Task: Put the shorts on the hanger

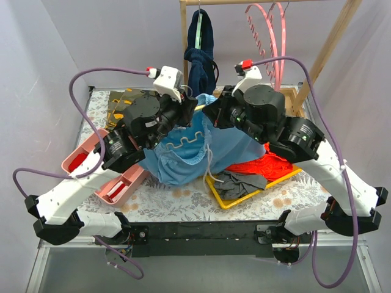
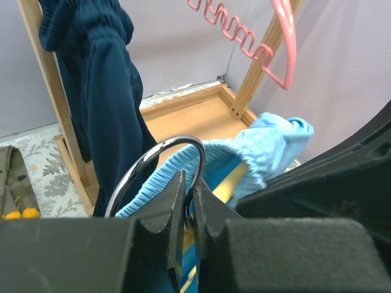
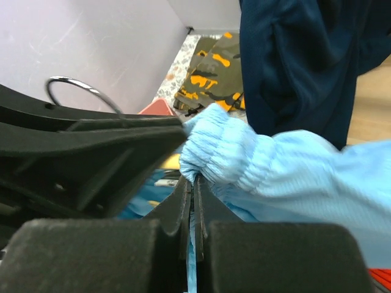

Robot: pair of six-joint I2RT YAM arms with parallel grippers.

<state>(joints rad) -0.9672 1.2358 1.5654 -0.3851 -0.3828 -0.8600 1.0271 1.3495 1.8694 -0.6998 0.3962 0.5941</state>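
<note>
The light blue shorts (image 1: 183,155) hang bunched between both grippers above the table middle. My left gripper (image 1: 194,105) is shut on the metal hook (image 2: 159,152) of the yellow hanger (image 2: 229,180); its fingertips (image 2: 189,183) pinch the wire. The hanger's yellow body is mostly hidden inside the shorts' waistband (image 2: 269,143). My right gripper (image 1: 208,113) is shut on the elastic waistband (image 3: 232,149), with fabric squeezed between its jaws (image 3: 192,181). The hook also shows in the right wrist view (image 3: 79,85).
A dark navy garment (image 1: 200,55) hangs on the wooden rack (image 1: 333,43) behind the grippers, with pink hangers (image 1: 269,36) beside it. A yellow tray (image 1: 223,201) holds orange-red shorts (image 1: 263,165) and a grey garment (image 1: 241,182). Pink bins (image 1: 79,159) and camouflage cloth (image 1: 119,104) lie left.
</note>
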